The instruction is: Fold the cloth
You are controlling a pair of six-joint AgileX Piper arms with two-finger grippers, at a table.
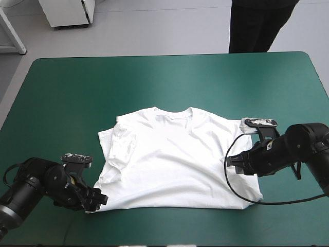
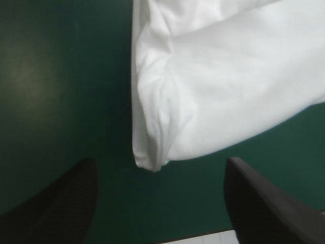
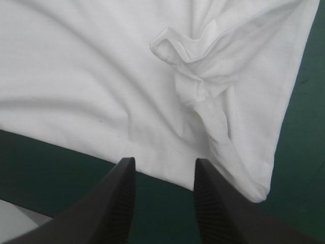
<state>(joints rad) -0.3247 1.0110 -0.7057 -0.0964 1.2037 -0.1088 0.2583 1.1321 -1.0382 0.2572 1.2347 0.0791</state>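
- T-shirt (image 1: 177, 159) is lying spread flat on the teal-green table cover (image 1: 72, 92), at the middle toward the near edge, collar pointing to the far side
- Both sleeves are lying rumpled and partly turned in over the body; the rest is looking fairly smooth
- Left gripper (image 1: 98, 199) is sitting low at the near left corner of the shirt, black fingers (image 2: 71, 198) standing wide apart, gripping nothing; the corner (image 2: 150, 161) is lying just ahead between them
- Right gripper (image 1: 232, 162) is sitting at the right edge of the shirt, fingers parted with a narrower gap, the edge well below their tips, nothing clamped
- Progress: looks like an early stage, shirt laid out with only the sleeves turned in
- Left to do: grabbing the edges and making the other folds into a bundle
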